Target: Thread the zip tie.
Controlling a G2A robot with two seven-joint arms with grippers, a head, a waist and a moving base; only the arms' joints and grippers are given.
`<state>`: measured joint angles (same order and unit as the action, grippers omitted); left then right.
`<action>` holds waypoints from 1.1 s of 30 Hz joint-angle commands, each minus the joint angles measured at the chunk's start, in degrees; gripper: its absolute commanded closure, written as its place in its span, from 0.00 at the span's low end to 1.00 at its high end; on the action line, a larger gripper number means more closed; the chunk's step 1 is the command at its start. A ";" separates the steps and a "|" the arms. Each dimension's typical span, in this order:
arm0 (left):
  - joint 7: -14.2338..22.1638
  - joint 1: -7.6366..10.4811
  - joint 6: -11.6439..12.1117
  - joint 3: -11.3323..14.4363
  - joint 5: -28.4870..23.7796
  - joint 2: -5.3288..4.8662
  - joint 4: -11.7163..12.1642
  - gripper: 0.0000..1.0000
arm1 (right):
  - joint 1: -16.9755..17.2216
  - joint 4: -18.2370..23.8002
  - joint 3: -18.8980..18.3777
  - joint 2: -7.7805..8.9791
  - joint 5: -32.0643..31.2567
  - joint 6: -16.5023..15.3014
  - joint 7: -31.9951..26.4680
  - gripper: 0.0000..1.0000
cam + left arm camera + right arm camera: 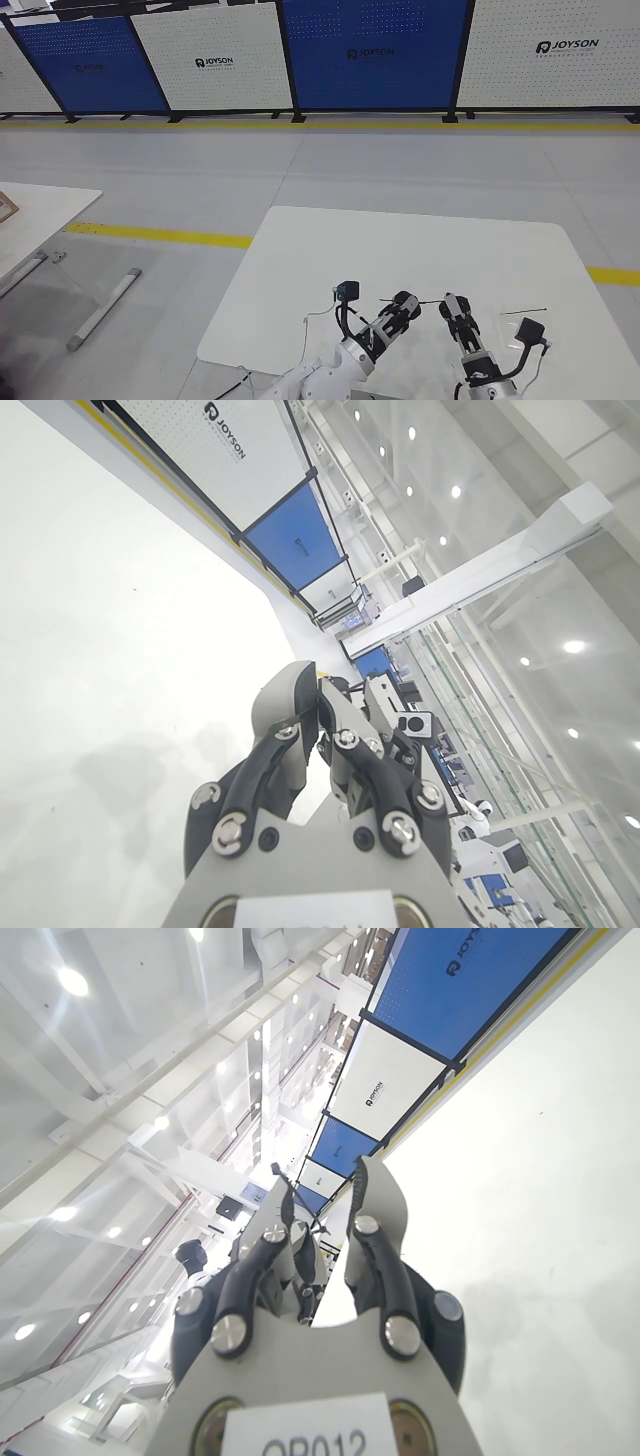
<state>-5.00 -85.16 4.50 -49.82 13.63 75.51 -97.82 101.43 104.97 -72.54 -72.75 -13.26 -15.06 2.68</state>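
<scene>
My left claw (317, 686) is squeezed shut on the thin black plastic zip tie (299, 717), up over the 6 o'clock edge of the flat white table (400, 240). My right claw (324, 1178) is partly open at 3 o'clock from it, beside the tie's end. I think the bendy tip could miss its little hole if I close crooked. I count two claws, one held tie, one table, and one thin dark strip (523, 311) lying further toward 3 o'clock, maybe another tie.

In the lower centre of the top view, the left gripper (408, 302) is seen clamped (on the zip tie (299, 718)); the right gripper (450, 304), close beside it, is spread apart.
</scene>
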 commanded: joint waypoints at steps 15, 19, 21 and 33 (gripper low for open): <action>0.36 -0.40 1.35 0.14 -0.24 0.07 -0.42 1.00 | 0.42 0.02 0.31 -0.11 -2.57 -0.40 -0.07 1.00; 0.67 -0.31 1.35 0.25 0.04 0.08 -0.29 1.00 | 0.33 -0.07 0.40 -0.15 -2.83 -0.41 -0.18 1.00; 0.84 -0.34 1.31 0.23 0.09 0.07 -0.32 1.00 | 0.33 0.02 0.36 -0.17 -2.90 -0.41 -0.19 1.00; 1.32 -0.39 0.57 0.10 0.89 0.01 -0.72 0.69 | 0.59 0.67 0.38 -0.29 -5.22 0.90 1.19 1.00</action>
<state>-3.57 -85.59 5.11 -49.69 14.42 75.51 -98.53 102.03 105.65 -72.17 -73.03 -18.40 -14.28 3.77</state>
